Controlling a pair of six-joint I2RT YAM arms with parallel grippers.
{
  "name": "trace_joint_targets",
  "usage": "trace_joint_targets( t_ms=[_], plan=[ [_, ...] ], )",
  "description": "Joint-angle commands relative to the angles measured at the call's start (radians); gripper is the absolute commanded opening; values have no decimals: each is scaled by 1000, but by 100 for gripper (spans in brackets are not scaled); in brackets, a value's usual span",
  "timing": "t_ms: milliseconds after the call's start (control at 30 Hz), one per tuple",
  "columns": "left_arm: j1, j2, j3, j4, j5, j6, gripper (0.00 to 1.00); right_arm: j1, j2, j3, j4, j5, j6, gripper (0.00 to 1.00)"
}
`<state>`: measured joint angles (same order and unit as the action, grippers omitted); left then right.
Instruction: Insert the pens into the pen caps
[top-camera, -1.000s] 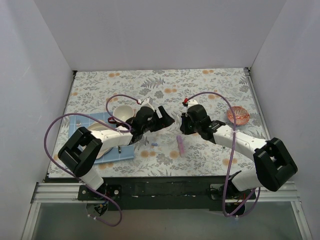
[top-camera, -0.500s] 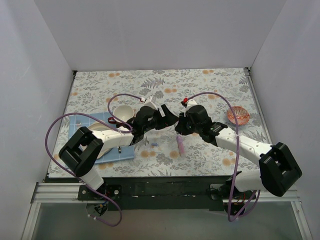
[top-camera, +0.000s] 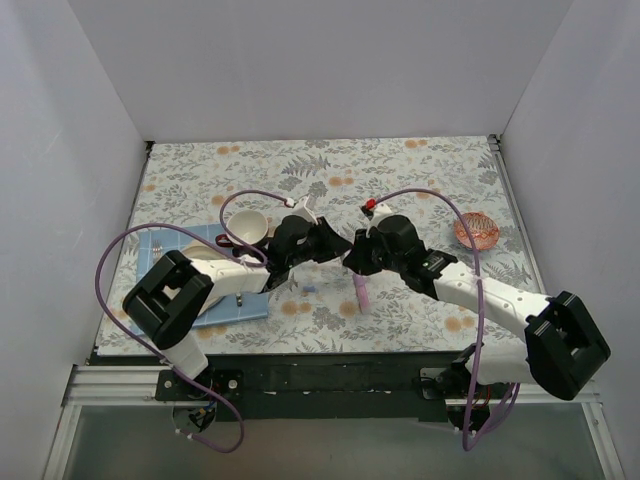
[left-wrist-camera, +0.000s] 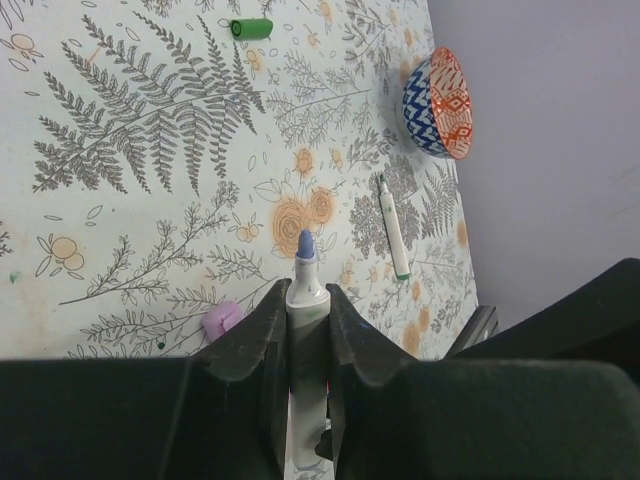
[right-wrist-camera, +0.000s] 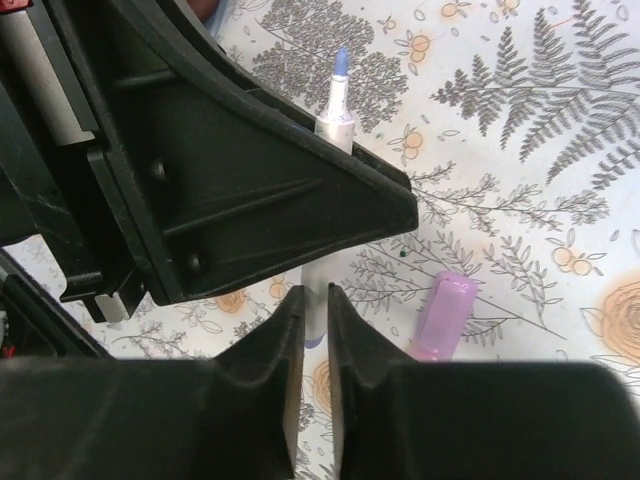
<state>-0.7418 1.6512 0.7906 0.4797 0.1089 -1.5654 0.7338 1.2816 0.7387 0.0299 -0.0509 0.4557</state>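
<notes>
A white pen (left-wrist-camera: 305, 272) with a blue-purple tip stands between the fingers of my left gripper (left-wrist-camera: 305, 296), which is shut on its barrel. In the right wrist view the same pen (right-wrist-camera: 336, 122) runs behind the left gripper's black finger. Its rear end sits between the narrow jaws of my right gripper (right-wrist-camera: 308, 302), which are opening. Both grippers meet nose to nose above mid-table (top-camera: 345, 250). On the cloth lie a lilac-pink marker, a green cap (left-wrist-camera: 251, 28) and a white pen with green ends (left-wrist-camera: 392, 226). A small purple cap (top-camera: 309, 289) lies near the left arm.
An orange and blue patterned bowl (top-camera: 476, 231) sits at the right. A white cup (top-camera: 245, 226) and a blue mat (top-camera: 245, 305) with a plate lie at the left under the left arm. White walls enclose the table.
The right arm has moved left and brought the pen to the left gripper. The left jaws, wide apart before, have closed on the barrel.
</notes>
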Motion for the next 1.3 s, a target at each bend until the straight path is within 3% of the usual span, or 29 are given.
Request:
trace_joint_targets(
  t_ms=[0, 200, 500, 733, 1033, 1100, 1167, 1200, 1233, 1267],
  plan=[
    [-2, -94, -39, 56, 95, 39, 0, 6, -69, -44, 83, -73, 14, 31],
    [-2, -203, -125, 169, 205, 41, 0, 4, -172, -140, 191, -142, 40, 40],
    [-2, -295, -234, 326, 253, -8, 0, 1, -185, -177, 358, -332, 118, 40],
    [-2, -304, -284, 454, 281, -50, 0, 1, -179, -211, 470, -369, 175, 37],
    [-2, -303, -309, 540, 314, -81, 0, 3, -179, -245, 584, -417, 236, 27],
    [-2, -306, -318, 553, 314, -85, 0, 1, -174, -251, 617, -431, 253, 17],
    [-2, -314, -317, 554, 314, -84, 0, 3, -166, -254, 631, -440, 273, 2],
    [-2, -317, -314, 550, 318, -76, 0, 3, -166, -256, 634, -441, 279, 1],
    [-2, -324, -304, 530, 319, -68, 3, 3, -165, -257, 637, -441, 284, 1],
    [-2, -330, -300, 513, 318, -62, 16, 1, -171, -265, 642, -440, 291, 1]
  ],
)
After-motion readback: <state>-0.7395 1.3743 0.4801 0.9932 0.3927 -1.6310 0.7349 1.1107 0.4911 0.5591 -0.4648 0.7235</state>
